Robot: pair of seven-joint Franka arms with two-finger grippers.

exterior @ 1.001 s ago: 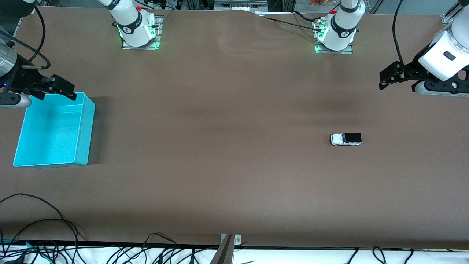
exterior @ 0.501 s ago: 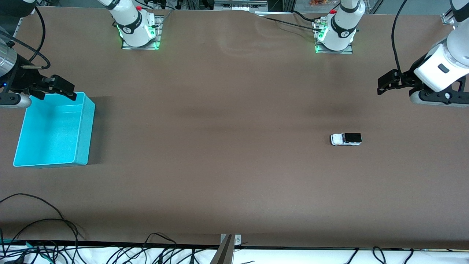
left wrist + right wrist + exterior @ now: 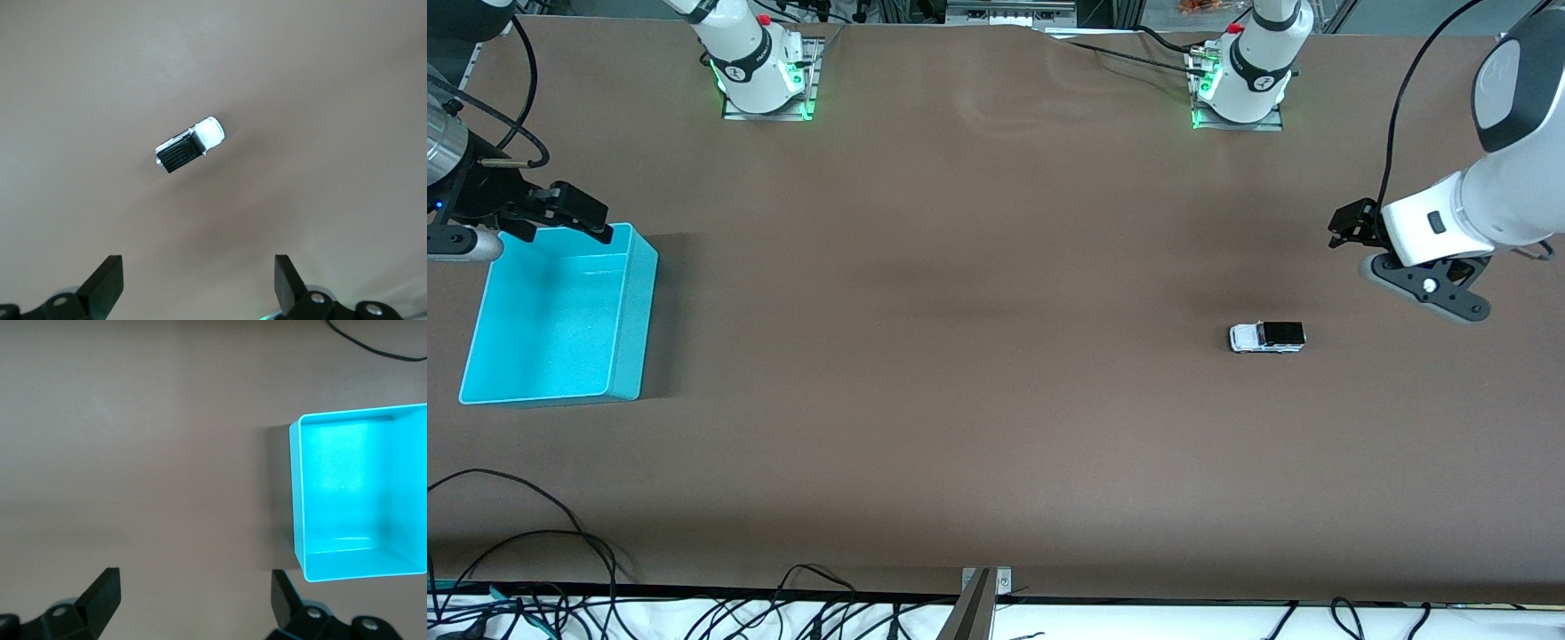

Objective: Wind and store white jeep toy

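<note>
The white jeep toy [image 3: 1266,337], black-roofed, stands on its wheels on the brown table toward the left arm's end. In the left wrist view the jeep [image 3: 189,145] lies on bare table, well apart from the fingers. My left gripper [image 3: 1347,222] hangs open and empty in the air over the table, near the jeep but not above it. Its two fingers frame bare table around the left gripper [image 3: 198,280]. My right gripper [image 3: 569,212] waits open and empty high over the table beside the cyan bin; the right gripper [image 3: 193,597] holds nothing.
The cyan bin [image 3: 633,311] sits at the right arm's end of the table, and its wall [image 3: 297,493] encloses an empty inside. Black cables [image 3: 534,551] trail along the table edge nearest the camera. Both arm bases [image 3: 760,71] stand at the farthest edge.
The left arm has swung and its wrist has turned downward, bringing the left gripper slightly closer to the jeep. The right arm, jeep and bin have not moved.
</note>
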